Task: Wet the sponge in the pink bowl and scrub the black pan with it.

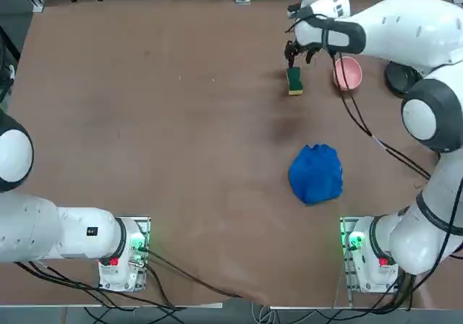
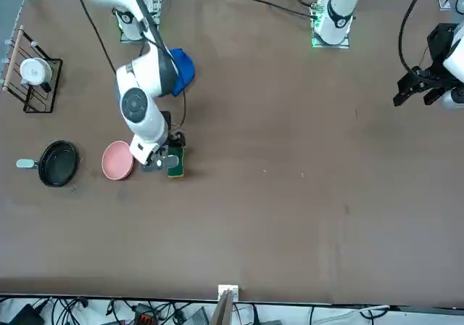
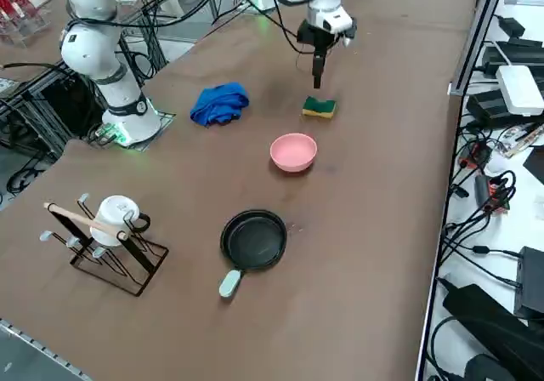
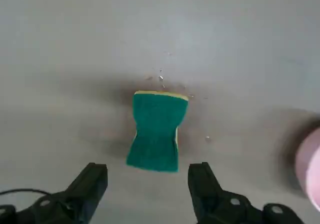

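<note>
The green sponge [image 1: 294, 79] with its yellow layer lies flat on the brown table, left of the pink bowl [image 1: 348, 73] in the top view. My right gripper [image 4: 148, 176] hovers above the sponge [image 4: 156, 131], open, a finger on each side of it with nothing held. It sits just beyond the sponge [image 3: 320, 106] in the right side view, its fingers [image 3: 317, 78] pointing down. The black pan [image 3: 254, 240] with a pale handle rests on the table beyond the bowl [image 3: 293, 152] from the sponge. In the front view the pan [image 2: 57, 163], bowl [image 2: 117, 159] and sponge [image 2: 175, 162] form a row.
A crumpled blue cloth [image 1: 316, 173] lies nearer my base than the sponge. A wire rack [image 3: 106, 247] holding a white cup [image 3: 116, 213] stands near the table's right edge. Small droplets or crumbs dot the table by the sponge.
</note>
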{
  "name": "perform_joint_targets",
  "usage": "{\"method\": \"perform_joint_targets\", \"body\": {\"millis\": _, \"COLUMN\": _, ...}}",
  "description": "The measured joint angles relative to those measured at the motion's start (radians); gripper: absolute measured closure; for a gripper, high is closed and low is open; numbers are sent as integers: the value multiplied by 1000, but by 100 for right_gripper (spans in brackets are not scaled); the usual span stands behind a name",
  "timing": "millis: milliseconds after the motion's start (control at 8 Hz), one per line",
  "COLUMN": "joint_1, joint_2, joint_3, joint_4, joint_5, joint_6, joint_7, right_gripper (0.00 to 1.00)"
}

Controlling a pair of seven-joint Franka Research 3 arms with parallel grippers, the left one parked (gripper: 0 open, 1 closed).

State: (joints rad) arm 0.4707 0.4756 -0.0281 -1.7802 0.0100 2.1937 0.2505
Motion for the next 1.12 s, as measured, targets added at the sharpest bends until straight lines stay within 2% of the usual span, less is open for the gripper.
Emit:
{"method": "perform_joint_targets", "body": {"millis": 375, "joint_1": 4, "joint_2": 83, "joint_3": -4, "joint_4": -1, "joint_5": 0, "joint_6": 42, "joint_7": 4, "right_gripper": 3}}
{"method": "perform_joint_targets", "body": {"millis": 750, "joint_1": 3, "joint_2": 126, "joint_3": -7, "joint_4": -1, "joint_5": 0, "joint_6": 84, "joint_7": 4, "right_gripper": 6}}
{"method": "perform_joint_targets", "body": {"millis": 875, "joint_1": 3, "joint_2": 133, "joint_3": -8, "joint_4": -1, "joint_5": 0, "joint_6": 92, "joint_7": 4, "right_gripper": 8}}
{"method": "perform_joint_targets", "body": {"millis": 1125, "joint_1": 3, "joint_2": 140, "joint_3": -10, "joint_4": -1, "joint_5": 0, "joint_6": 96, "joint_7": 7, "right_gripper": 20}}
